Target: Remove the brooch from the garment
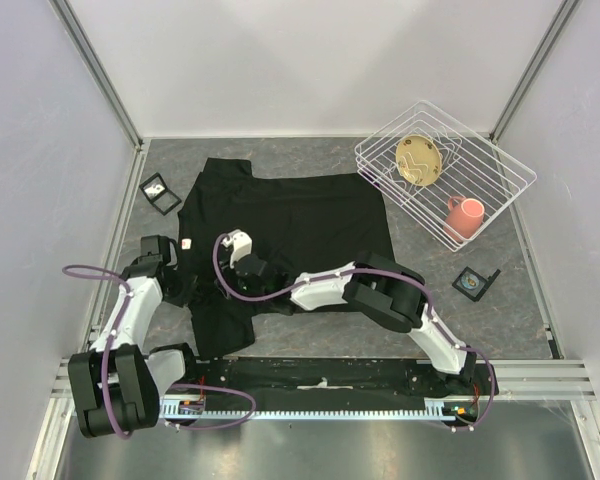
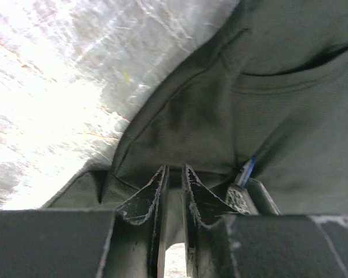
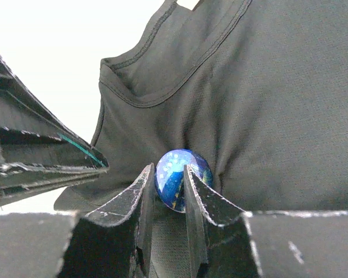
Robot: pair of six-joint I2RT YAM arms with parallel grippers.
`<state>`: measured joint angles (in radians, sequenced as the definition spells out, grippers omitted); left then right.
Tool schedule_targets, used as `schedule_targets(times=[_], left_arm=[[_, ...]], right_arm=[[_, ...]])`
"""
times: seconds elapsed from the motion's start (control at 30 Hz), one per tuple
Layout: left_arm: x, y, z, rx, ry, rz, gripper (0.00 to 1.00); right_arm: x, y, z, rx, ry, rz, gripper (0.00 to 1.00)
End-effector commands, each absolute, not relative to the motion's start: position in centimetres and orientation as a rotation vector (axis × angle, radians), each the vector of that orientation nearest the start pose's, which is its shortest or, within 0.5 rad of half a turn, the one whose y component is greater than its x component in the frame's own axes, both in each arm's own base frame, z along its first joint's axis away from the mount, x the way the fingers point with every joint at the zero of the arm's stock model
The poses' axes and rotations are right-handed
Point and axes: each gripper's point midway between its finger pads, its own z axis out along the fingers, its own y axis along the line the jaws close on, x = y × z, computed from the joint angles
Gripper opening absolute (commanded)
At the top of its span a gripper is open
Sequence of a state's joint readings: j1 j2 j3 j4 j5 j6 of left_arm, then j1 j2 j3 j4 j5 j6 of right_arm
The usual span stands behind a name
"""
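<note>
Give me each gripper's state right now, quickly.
Left gripper: almost closed, holding nothing.
Right gripper: closed on the blue brooch, which sits on the garment.

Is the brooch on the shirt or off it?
On, apparently: the brooch sits against the shirt, puckering the fabric, with the right gripper closed on it. Its pin is hidden.

black garment (image 1: 310, 215) spread flat; wire basket (image 1: 502, 163) holds pink cup (image 1: 465, 215)
</note>
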<state>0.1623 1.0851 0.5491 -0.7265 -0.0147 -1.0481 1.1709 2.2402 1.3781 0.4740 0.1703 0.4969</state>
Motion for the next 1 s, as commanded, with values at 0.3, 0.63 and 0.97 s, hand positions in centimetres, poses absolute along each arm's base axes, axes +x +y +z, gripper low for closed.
schedule_targets(times=[0.3,0.63,0.97], left_arm=[[22.2,-2.0,7.6,-1.426,2.324,-0.380,0.33],[23.9,-3.1,7.1,-1.360,2.377,-0.407,0.28],[25.5,-4.0,6.5,-1.334,2.401,-0.403,0.26]], right_arm=[[25.3,53.9,3.5,-0.416,2.098,1.119,0.34],[26.8,53.2,2.3,-0.292,2.171,1.287,0.34],[27.0,52.5,1.8,-0.217,2.190,1.375,0.34]])
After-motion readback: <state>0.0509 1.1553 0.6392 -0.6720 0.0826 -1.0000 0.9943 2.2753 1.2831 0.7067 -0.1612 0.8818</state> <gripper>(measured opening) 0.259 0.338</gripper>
